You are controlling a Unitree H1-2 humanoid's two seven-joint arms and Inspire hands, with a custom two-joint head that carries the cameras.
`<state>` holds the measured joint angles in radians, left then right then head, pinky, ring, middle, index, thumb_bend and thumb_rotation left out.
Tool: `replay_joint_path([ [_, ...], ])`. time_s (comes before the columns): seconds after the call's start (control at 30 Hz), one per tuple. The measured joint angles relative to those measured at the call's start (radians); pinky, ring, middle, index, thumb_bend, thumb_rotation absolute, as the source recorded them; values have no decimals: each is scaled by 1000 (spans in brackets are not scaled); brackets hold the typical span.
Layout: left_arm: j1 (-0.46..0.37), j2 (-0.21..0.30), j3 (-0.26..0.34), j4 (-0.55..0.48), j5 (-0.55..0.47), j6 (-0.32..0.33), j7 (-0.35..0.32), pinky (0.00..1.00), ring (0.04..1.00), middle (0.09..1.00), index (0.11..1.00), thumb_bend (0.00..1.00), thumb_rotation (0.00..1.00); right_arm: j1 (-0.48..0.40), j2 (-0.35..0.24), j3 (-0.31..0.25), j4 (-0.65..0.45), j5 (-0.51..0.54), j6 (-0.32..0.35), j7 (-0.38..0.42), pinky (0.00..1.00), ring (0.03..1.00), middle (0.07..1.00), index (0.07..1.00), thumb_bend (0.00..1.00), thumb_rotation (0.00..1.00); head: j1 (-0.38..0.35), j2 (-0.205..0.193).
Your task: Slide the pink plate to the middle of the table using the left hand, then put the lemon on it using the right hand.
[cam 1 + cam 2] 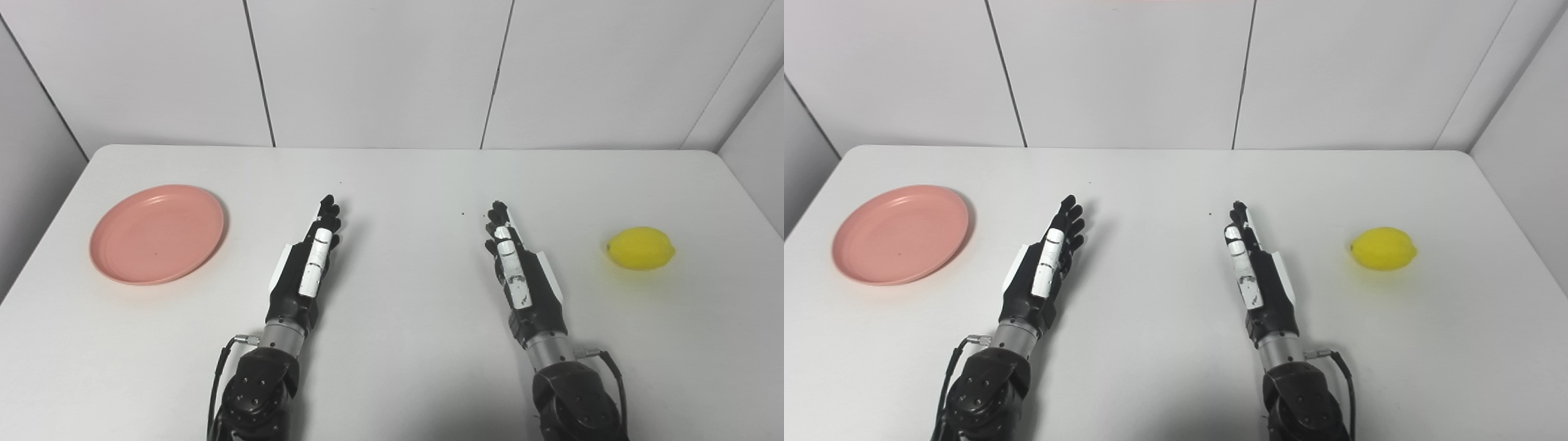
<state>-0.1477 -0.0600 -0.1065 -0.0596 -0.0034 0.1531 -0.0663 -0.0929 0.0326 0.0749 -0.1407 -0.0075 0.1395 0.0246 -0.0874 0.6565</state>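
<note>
Hands rest side by side over the white table (404, 343), both arms entering from the bottom edge. The left hand (309, 263) lies edge-up with its fingers (329, 214) straight and pressed together, pointing toward the far wall, and it holds nothing. The right hand (520, 269) mirrors it, fingers extended and close together, thumb side up, also holding nothing. The pink plate (157, 234) sits flat on the table well out to the left of the left hand, apart from it and level with its fingers. The lemon (640, 248) lies on its side on the table off to the right of the right hand, clear of it, at about the height of its palm.
</note>
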Motion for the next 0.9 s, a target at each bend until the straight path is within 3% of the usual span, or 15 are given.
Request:
replay_joint_path([
  [0.9, -6, -2, -3, 0, 24, 14, 13, 999, 994, 997, 993, 579, 1000, -9, 5, 0, 25, 1, -4, 1, 1000, 1000, 1000, 1000, 757, 1000, 8, -3],
])
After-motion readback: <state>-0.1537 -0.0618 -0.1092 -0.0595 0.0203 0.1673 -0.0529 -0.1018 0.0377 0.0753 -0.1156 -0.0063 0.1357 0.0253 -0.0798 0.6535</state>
